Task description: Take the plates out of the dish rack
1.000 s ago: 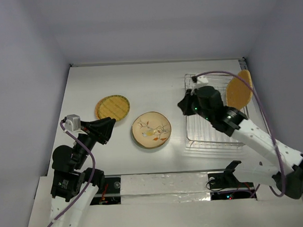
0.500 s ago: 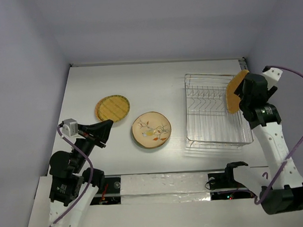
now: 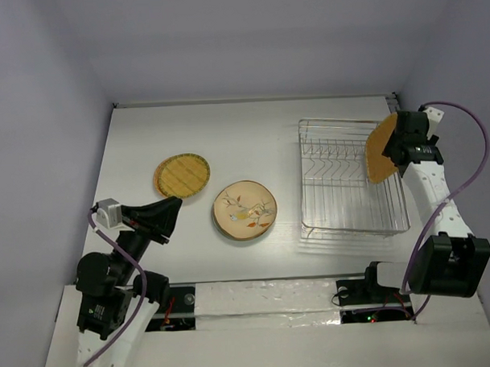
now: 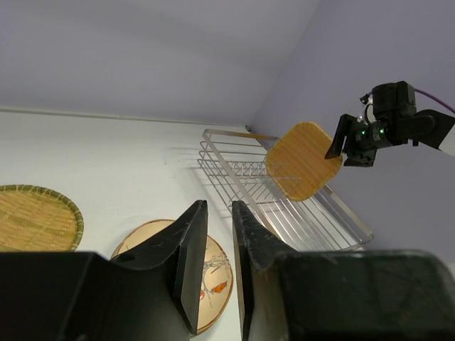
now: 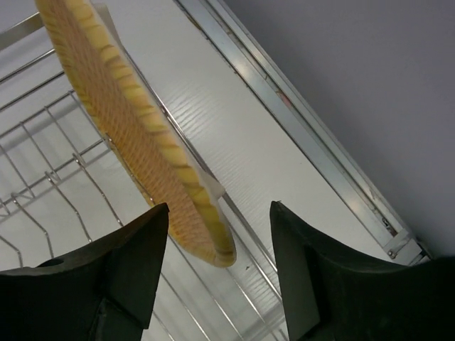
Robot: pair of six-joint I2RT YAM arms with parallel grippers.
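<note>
Plates: round woven plate (image 3: 181, 174), another partly hidden under it, and floral plate (image 3: 244, 209) already on worktop (image 3: 251, 135); square woven plate (image 3: 384, 147) left in dish rack (image 3: 351, 180). Right gripper (image 5: 213, 266) jaws spread around its edge, not yet pinching; left gripper (image 4: 215, 249) jaws nearly together, empty.

We take this for a lab test cell: a bare white table (image 3: 251, 127) boxed in by plain lavender walls (image 3: 57, 93), two arms bolted along its near edge.

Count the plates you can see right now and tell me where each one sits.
4. Round woven plate lies flat on the table, left. Floral plate lies flat beside it, nearer center. Squarish orange woven plate stands upright at the dish rack's right side. Another is partly hidden under the round woven plate.
</note>
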